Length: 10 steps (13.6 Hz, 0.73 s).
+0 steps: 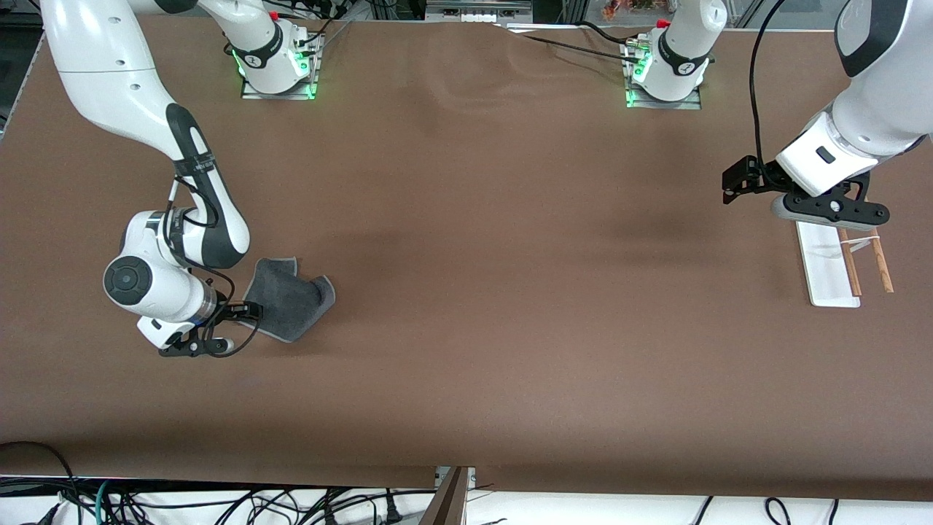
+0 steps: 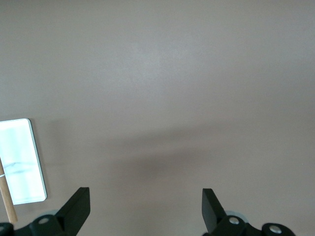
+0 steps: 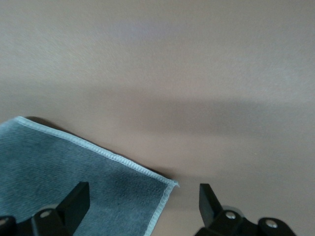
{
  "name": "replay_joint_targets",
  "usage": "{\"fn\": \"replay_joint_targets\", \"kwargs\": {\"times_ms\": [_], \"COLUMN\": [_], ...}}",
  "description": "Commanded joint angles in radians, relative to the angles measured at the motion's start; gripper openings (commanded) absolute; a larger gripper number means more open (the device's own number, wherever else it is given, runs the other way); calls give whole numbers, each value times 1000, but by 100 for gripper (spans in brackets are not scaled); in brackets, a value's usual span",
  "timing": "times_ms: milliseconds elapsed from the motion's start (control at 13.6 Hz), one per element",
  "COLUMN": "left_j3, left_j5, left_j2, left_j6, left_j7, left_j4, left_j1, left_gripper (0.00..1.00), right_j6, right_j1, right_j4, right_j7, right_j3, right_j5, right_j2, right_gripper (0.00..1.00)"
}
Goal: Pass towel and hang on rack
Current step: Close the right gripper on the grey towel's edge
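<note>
Two open grippers: right gripper over towel, left gripper beside rack.

The left gripper hides the rack's upper end.

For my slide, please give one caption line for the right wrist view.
Open right gripper low over the table, straddling a corner of the grey towel.

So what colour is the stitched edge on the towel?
Pale grey, lighter than the small dark grey square fabric towel itself; the right wrist view shows it best.
</note>
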<state>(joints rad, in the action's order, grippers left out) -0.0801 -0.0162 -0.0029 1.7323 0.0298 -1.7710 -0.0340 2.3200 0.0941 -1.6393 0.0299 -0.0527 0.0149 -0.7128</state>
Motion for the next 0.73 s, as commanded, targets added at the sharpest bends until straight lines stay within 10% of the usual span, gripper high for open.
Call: {"fn": "replay_joint_targets", "kwargs": {"times_ms": [0, 147, 514, 661], "left_j3": [-3, -3, -3, -3], "left_j5": [19, 19, 19, 19], "left_j2": [11, 11, 11, 11], "left_j6": [-5, -4, -5, -4], "left_j7": [5, 5, 5, 7], "left_j4": [22, 22, 22, 22], "left_j1": [-1, -1, -1, -1], "left_gripper": [100, 100, 100, 100], "right_j6": [41, 48, 38, 18], "right_j1": [-17, -36, -39, -37], "right_j4": [10, -1, 2, 7], "right_j7": [15, 18, 30, 30], "right_j3": [19, 25, 27, 27], "right_j5": [2, 0, -27, -27], "right_j2": [-39, -53, -53, -47], "right_gripper": [92, 79, 10, 0]}}
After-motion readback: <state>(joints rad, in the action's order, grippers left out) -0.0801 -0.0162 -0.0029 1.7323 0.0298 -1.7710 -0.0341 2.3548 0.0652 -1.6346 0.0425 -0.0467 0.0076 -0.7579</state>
